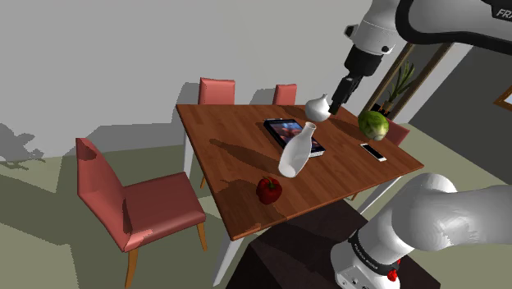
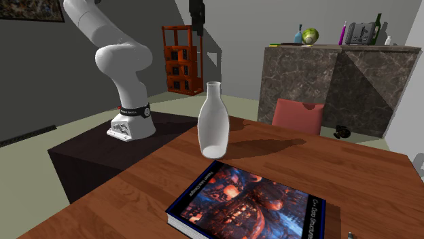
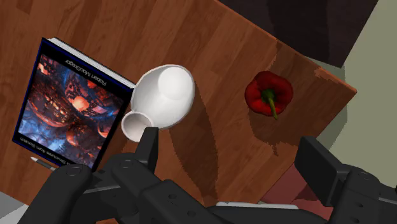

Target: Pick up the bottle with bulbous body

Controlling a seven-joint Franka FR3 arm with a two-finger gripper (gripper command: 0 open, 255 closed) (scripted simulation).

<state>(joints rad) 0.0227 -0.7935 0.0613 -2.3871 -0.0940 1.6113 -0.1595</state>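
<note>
The pincer (image 3: 232, 143) is set with its fingers wide apart, and nothing is clasped between them. In the shoulder view, the bulbous white bottle (image 1: 317, 107) is seen by the far right corner of the surface (image 1: 230, 164). Its short neck lies just beside one fingertip, outside the gap.

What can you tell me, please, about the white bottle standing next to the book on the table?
The white bottle is plain and smooth, material unclear. A wide, rounded body narrows to a slim neck with an open mouth. It stands upright on the brown wooden table, close beside a corner of the book but apart from it. The open tool hangs above, not touching it.
</note>
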